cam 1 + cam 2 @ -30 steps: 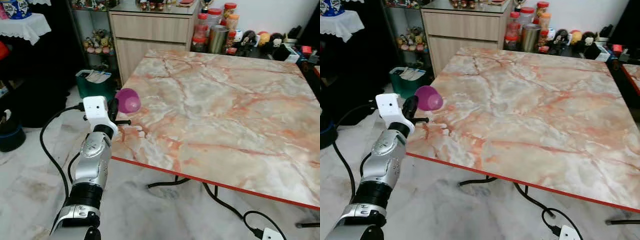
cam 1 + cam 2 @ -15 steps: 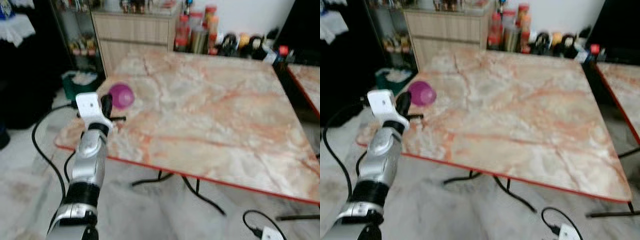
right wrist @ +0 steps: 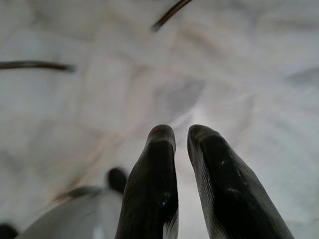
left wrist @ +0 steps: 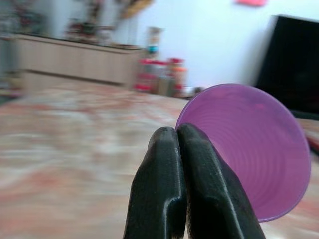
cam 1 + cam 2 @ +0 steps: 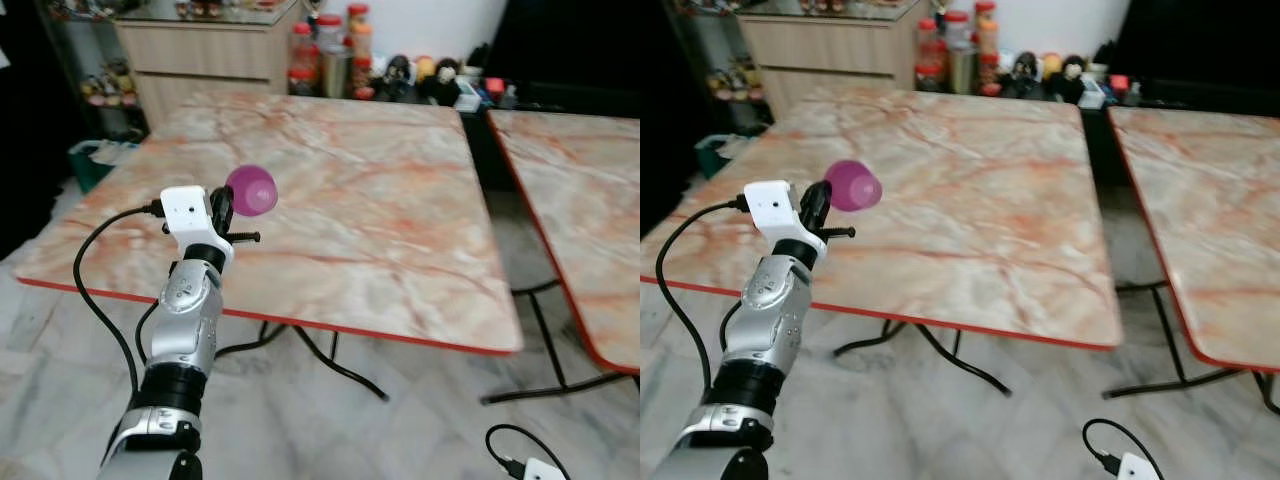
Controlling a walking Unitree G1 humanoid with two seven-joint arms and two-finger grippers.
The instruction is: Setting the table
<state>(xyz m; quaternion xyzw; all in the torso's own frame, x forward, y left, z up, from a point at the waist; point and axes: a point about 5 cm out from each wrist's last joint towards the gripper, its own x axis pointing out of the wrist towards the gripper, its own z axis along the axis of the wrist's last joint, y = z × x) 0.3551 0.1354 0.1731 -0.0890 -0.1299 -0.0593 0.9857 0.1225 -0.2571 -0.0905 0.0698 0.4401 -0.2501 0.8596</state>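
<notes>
While left tool [image 4: 177, 137] pinches purple cup [image 4: 254, 149], rim hidden.

Broad bare worktop ahead; clutter only along its far edge.

The worktop [image 5: 340, 190] offers open marble from its near red edge to the far side, where jars [image 5: 330, 45] and small figures [image 5: 430, 70] line up against the wall and block reach there. The left tool [image 5: 224, 211], pinched on the rim of a purple cup [image 5: 251, 190], hangs over the near-left part of the slab. To the right a narrow gap [image 5: 495, 170] separates it from a second worktop [image 5: 575, 200]. A cabinet [image 5: 200, 60] stands beyond the far-left corner. Below, metal legs [image 5: 310, 350] cross the floor [image 5: 400, 430], above which the right tool [image 3: 182, 137] hangs.
</notes>
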